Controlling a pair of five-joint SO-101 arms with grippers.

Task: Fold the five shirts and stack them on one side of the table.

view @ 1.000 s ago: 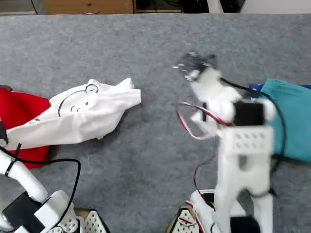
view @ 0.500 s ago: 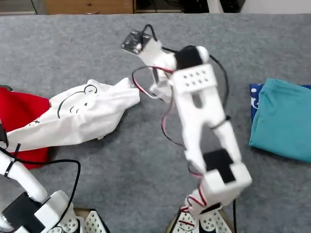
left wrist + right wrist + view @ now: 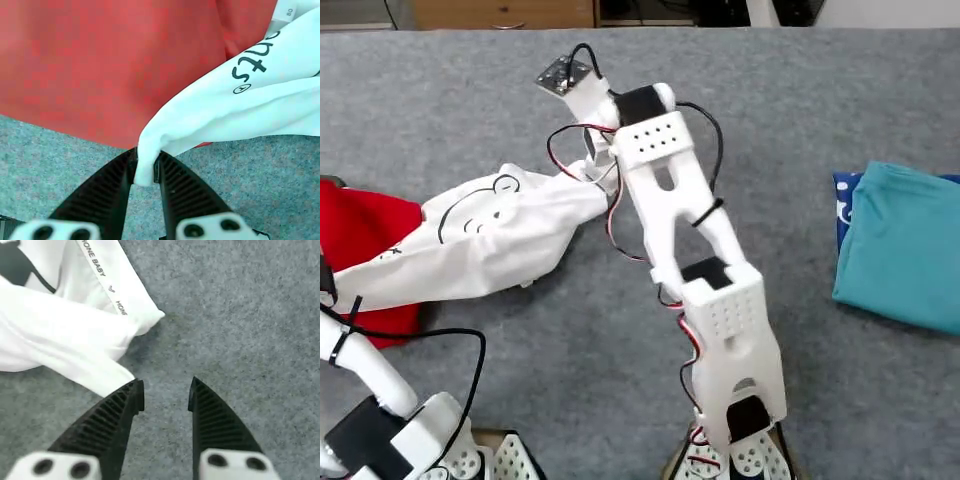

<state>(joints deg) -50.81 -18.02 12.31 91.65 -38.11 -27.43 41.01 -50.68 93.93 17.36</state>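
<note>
At the left of the high view, the white shirt (image 3: 485, 240) lay stretched and crumpled across the grey tabletop (image 3: 800, 120). Its lower-left end overlapped the red shirt (image 3: 360, 235) at the left edge. The left pincer (image 3: 146, 169) was clamped on a corner of the white shirt, just over the red cloth. The right arm extended across the middle of the frame to the shirt's opposite, upper-right end. There the right pincer (image 3: 166, 390) hung with its jaws apart, one finger beside a loose fold of white cloth and nothing between them.

At the right edge a folded teal shirt (image 3: 905, 250) sat on what was probably another folded one, with a blue edge (image 3: 842, 200) showing beneath; the frame cut it off too much to be sure.

The step in hand looked like laying the white shirt out flat before folding it. The next move would call for the right pincer to drop onto the nearest corner and close. Both arms could then pull the cloth taut and flat, clear of the red shirt.
</note>
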